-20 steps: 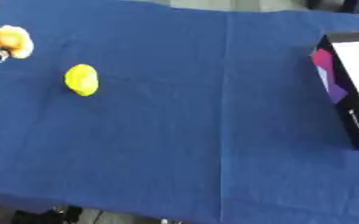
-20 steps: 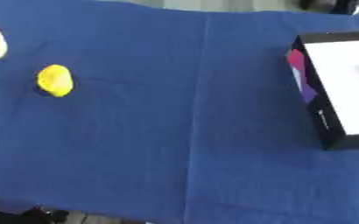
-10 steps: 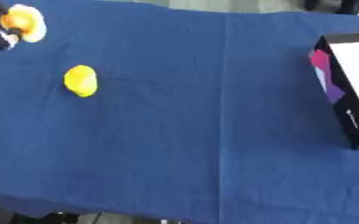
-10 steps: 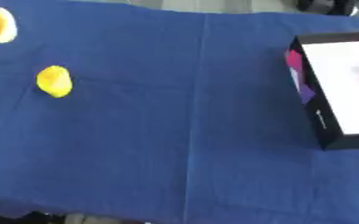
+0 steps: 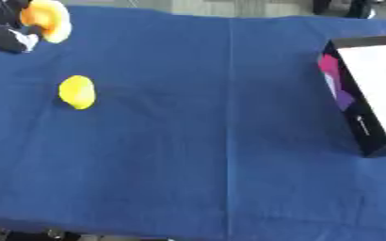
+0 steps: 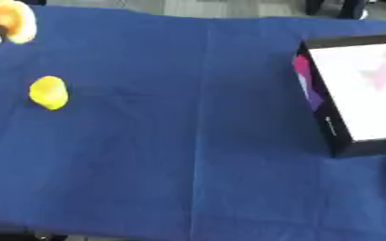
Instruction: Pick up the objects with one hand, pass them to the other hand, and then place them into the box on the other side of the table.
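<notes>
On the blue-clothed tabletop (image 5: 188,155), your lemon (image 5: 77,92) lies near the left edge, well apart from the black box (image 6: 344,94) at the right edge. It looks light, rigid and rounded, so it may roll; take it across its middle. At the far left corner, your left hand (image 5: 5,28) grips an orange-and-cream object (image 5: 48,18), fingers curled round it. Only part of that hand shows at the frame's corner, so exactly how it holds the object is hard to make out. Your right hand is out of sight. The box's right side is cut off.
</notes>
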`<state>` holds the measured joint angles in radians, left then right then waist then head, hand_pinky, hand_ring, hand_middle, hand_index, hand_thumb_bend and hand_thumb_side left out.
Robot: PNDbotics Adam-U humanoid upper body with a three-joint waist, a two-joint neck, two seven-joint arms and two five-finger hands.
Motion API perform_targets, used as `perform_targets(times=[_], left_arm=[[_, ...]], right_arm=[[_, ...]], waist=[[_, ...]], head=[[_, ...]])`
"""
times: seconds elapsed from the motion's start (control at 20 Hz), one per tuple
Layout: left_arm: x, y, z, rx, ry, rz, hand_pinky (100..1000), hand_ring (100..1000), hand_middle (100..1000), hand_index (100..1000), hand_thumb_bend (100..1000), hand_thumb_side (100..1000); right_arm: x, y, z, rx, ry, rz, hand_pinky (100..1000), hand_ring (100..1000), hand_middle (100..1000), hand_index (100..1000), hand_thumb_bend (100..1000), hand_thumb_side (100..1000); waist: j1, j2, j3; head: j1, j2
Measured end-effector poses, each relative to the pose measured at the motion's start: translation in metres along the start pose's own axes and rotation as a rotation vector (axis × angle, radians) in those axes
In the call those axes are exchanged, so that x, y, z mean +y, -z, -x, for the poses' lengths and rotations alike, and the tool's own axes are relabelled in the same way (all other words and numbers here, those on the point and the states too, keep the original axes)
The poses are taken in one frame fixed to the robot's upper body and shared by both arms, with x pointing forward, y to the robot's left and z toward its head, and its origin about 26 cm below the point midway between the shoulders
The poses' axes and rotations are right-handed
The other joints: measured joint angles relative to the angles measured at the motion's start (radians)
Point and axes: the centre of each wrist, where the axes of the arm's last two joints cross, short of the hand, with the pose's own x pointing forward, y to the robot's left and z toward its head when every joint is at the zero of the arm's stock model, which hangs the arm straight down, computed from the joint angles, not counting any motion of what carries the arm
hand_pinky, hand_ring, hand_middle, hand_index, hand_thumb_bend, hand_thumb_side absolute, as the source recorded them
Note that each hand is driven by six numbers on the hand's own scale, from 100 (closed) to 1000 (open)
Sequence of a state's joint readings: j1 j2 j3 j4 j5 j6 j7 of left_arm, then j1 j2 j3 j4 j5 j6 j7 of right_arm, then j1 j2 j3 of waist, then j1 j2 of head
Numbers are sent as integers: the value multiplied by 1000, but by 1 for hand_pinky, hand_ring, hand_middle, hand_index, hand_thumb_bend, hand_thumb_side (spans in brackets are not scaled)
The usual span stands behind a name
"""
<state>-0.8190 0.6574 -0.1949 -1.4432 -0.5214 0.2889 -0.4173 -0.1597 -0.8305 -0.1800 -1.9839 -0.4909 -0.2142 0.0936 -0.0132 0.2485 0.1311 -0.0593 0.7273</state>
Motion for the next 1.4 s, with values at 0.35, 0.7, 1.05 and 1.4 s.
perform_targets(times=[0.35, 0.7, 1.05, 1.4], left_arm=[[-35, 9, -26, -127, -64, -1, 761, 601, 536, 450, 100, 212], [-63, 15, -45, -237, -124, -18, 765, 594, 533, 449, 100, 201], [-88, 19, -67, -332, -168, -35, 768, 588, 530, 448, 100, 282], [-111, 23, -93, -421, -217, -74, 770, 582, 526, 446, 100, 325]], right_arm=[[8, 25, -9, -33, 48, -99, 921, 1000, 930, 1000, 100, 470], [20, 39, -12, -40, 67, -217, 920, 1000, 935, 1000, 100, 466], [30, 31, -3, -55, 82, -322, 921, 1000, 940, 1000, 100, 470], [40, 39, -4, -78, 79, -427, 922, 1000, 946, 1000, 100, 470]], waist=[[-4, -7, -1], [-13, -8, 4], [-23, -8, 12], [-33, -8, 22]], head=[[-25, 10], [-46, 18], [-62, 19], [-83, 18]])
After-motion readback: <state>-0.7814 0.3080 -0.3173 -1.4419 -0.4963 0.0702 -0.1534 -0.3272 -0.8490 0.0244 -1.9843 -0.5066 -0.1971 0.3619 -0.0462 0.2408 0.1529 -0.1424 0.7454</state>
